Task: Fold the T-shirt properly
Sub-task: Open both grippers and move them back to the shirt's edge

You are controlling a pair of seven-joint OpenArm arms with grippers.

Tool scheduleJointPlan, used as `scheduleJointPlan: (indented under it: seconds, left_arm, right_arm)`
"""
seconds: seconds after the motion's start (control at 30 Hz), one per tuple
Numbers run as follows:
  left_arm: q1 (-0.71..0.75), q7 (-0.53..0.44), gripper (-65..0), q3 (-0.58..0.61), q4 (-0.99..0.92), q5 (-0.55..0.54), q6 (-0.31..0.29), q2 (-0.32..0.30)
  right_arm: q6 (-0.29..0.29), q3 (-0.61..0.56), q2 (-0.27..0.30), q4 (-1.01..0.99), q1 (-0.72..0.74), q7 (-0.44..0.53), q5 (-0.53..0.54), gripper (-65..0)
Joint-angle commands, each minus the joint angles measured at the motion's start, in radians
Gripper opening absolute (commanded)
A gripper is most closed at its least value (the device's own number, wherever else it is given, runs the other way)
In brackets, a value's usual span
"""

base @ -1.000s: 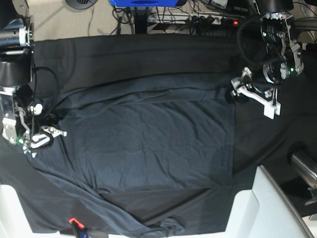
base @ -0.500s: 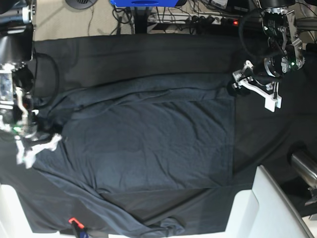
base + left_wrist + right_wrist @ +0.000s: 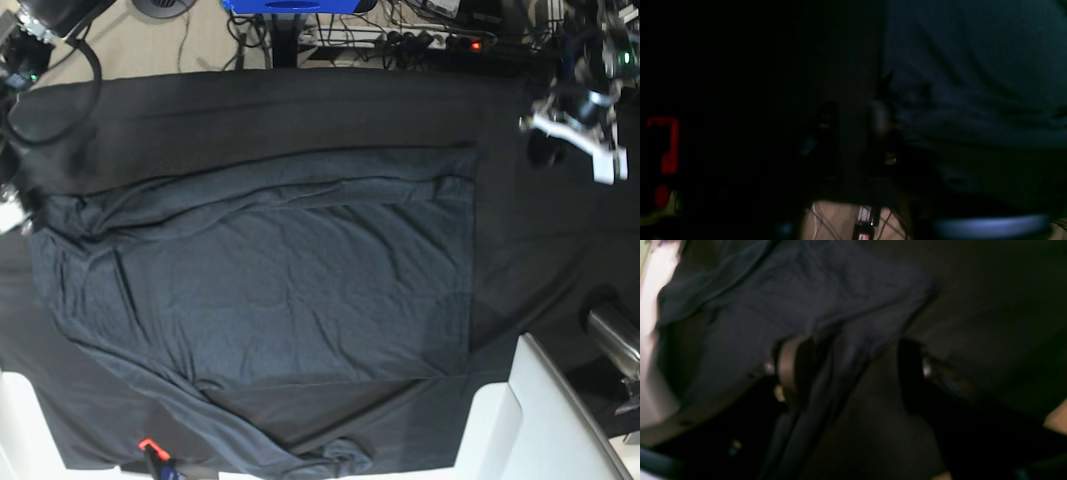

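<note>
The T-shirt (image 3: 290,290) lies spread over the black table cloth (image 3: 300,105), a broad slate-grey sheet of thin knit with soft diagonal wrinkles, its far edge rolled into a long ridge and its near hem bunched at the front of the table.

At the left edge of the base view, the right gripper (image 3: 853,373) is almost out of frame; only a pale fragment shows beside the shirt's left corner. Its wrist camera tells more: the two dark rounded fingers (image 3: 796,370) stand well apart, and the grey fabric shows between them. The picture is blurred, so whether the cloth touches the pads cannot be told; nothing is clamped.

In the middle the shirt's body is a flat rectangle with a straight right edge.

At the upper right of the base view, the left gripper (image 3: 572,132) hovers above the bare table cloth, apart from the shirt's corner; its white fingers (image 3: 600,160) show, but how its jaws stand cannot be read there. Its wrist view is very dark: bluish wrinkled cloth fills the right half, and the jaws in the centre are only a murky shape, so I cannot tell whether they are closed.
</note>
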Motion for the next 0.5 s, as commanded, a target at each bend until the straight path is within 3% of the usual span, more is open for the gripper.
scheduleJointPlan:
  seconds: [0.0, 0.1, 0.13, 0.33, 0.47]
  left_arm:
    - [0.006, -0.032, -60.4, -0.002, 0.016, -0.024, -0.041, 0.000]
    - [0.029, -0.033, -60.2, -0.002, 0.002, -0.024, -0.088, 0.002]
    - [0.032, -0.035, -58.4, -0.002, -0.006, -0.024, -0.089, 0.002]
    - [0.032, -0.035, -38.8, 0.000, -0.066, -0.025, -0.092, 0.003]
    - [0.032, -0.035, -29.6, 0.000, -0.075, -0.025, -0.092, 0.003]
  right_arm:
    - [0.027, 0.035, 0.038, -0.033, 0.019, -0.003, 0.048, -17.7]
    - [0.089, 0.054, 0.083, -0.129, 0.019, -0.025, 0.118, -1.7]
    - [0.092, 0.057, 0.089, -0.140, 0.019, -0.031, 0.127, 0.0]
    - [0.095, 0.062, 0.135, -0.260, 0.012, -0.020, 0.244, 0.0]
    - [0.096, 0.062, 0.181, -0.456, 0.053, 0.060, 0.324, 0.0]
